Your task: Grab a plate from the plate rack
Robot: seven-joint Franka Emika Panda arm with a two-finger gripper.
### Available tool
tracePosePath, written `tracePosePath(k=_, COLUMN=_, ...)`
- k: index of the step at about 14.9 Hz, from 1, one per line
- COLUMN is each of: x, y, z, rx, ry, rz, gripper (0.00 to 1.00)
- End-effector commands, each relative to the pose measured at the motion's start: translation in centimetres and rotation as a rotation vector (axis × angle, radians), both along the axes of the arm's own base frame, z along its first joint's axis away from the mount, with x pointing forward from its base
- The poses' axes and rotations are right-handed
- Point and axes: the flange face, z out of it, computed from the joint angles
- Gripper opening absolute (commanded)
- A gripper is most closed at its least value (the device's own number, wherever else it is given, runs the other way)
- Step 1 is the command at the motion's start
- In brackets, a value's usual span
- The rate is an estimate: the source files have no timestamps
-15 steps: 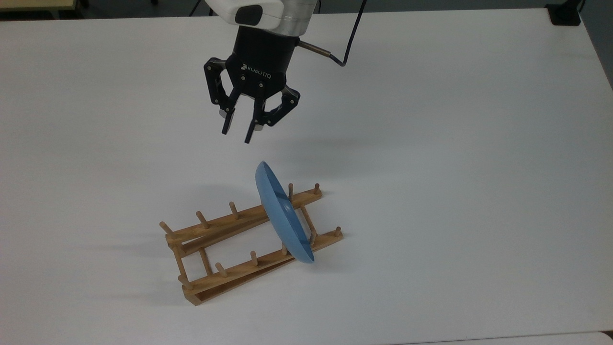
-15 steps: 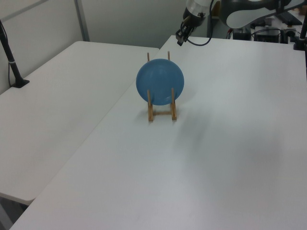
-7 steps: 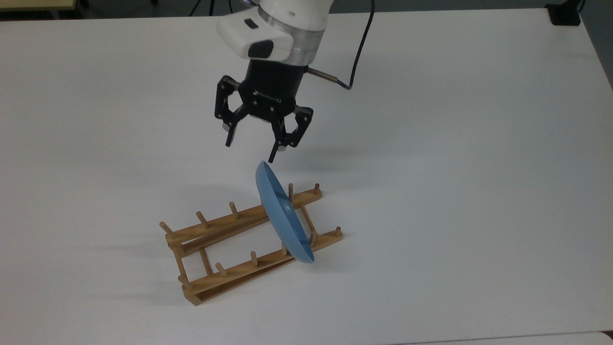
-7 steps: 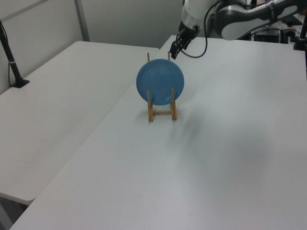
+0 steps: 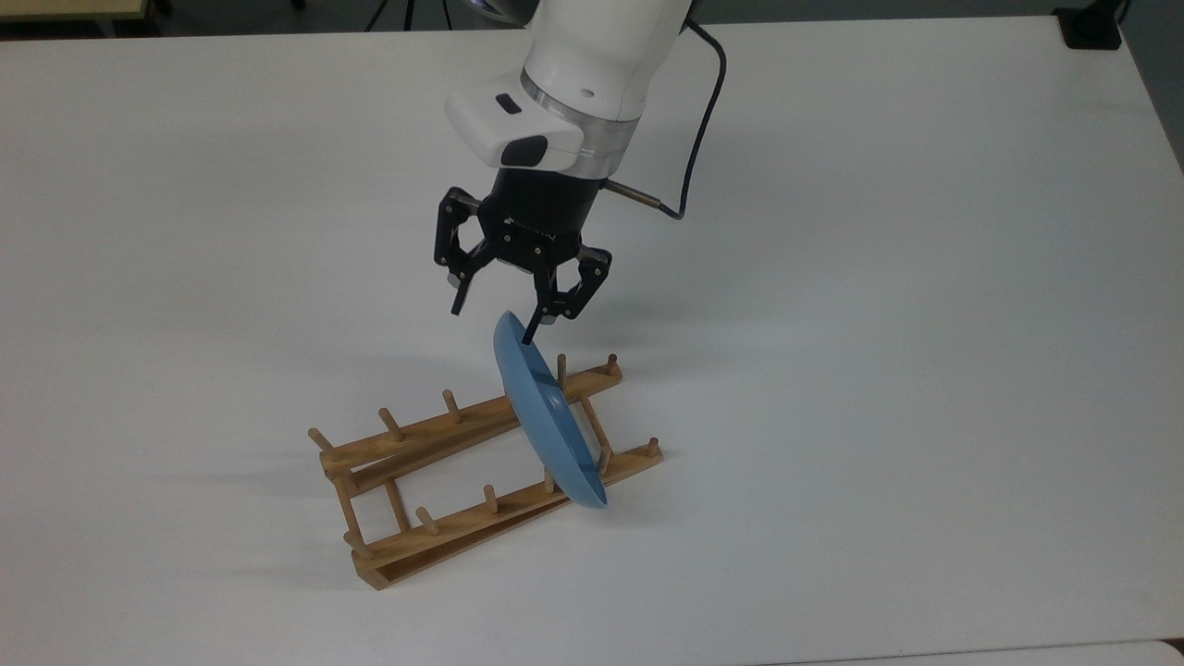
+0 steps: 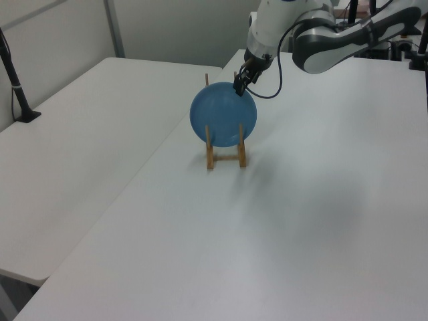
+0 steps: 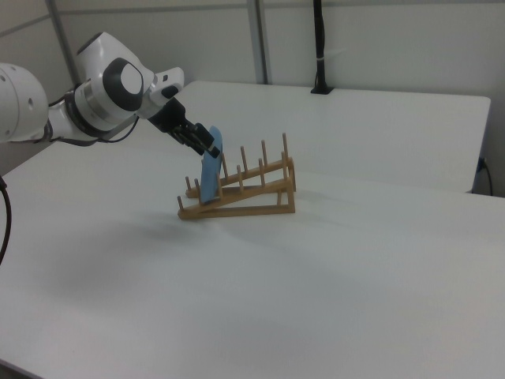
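You see the black two-finger gripper (image 5: 492, 327), jaws spread and gripping nothing, straddling the top rim of the glossy light-blue round plate (image 5: 546, 416) standing upright in the light-brown wooden pegged rack (image 5: 435, 462) on the white tabletop (image 5: 879, 324)

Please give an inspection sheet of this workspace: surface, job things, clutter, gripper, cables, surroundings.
Surface: white table, bare apart from the job's things.
Plate: light blue, standing on edge in the rack, near the rack's right end in the top view.
Rack: wooden, two pegged rails, its other slots hold nothing.
Clutter: nothing seen.
Gripper: open, fingers on either side of the plate's top rim, not closed on it.
Cables: a dark cable loops from the wrist.
Surroundings: a second white table alongside, a black post on it, grey wall panels behind.
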Motion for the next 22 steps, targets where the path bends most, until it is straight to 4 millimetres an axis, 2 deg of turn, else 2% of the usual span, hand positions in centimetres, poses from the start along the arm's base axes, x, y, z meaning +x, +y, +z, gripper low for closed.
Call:
tracePosePath(k=1, x=0.3, y=0.4, z=-0.6, rx=-0.016, ry=-0.027, rz=0.006, gripper=0.43)
tracePosePath(k=6, x=0.2, y=0.5, z=-0.4, rx=-0.020, ry=-0.030, rz=0.012, gripper=0.10)
tracePosePath(k=11, x=-0.2, y=0.5, z=1.4, rx=-0.014, ry=-0.055, rz=0.011, gripper=0.07)
tracePosePath(k=12, x=-0.2, y=0.6, z=1.5, rx=-0.015, ry=-0.055, rz=0.013, gripper=0.04)
tracePosePath(k=16, x=-0.9, y=0.1, z=3.8, rx=-0.010, ry=-0.075, rz=0.004, gripper=0.03)
tracePosePath(k=18, x=-1.6, y=-0.4, z=5.1, rx=-0.007, ry=-0.073, rz=0.008, gripper=0.03)
tracePosePath(k=22, x=-3.7, y=-3.6, z=7.0, rx=0.109, ry=0.105, rz=0.014, gripper=0.03)
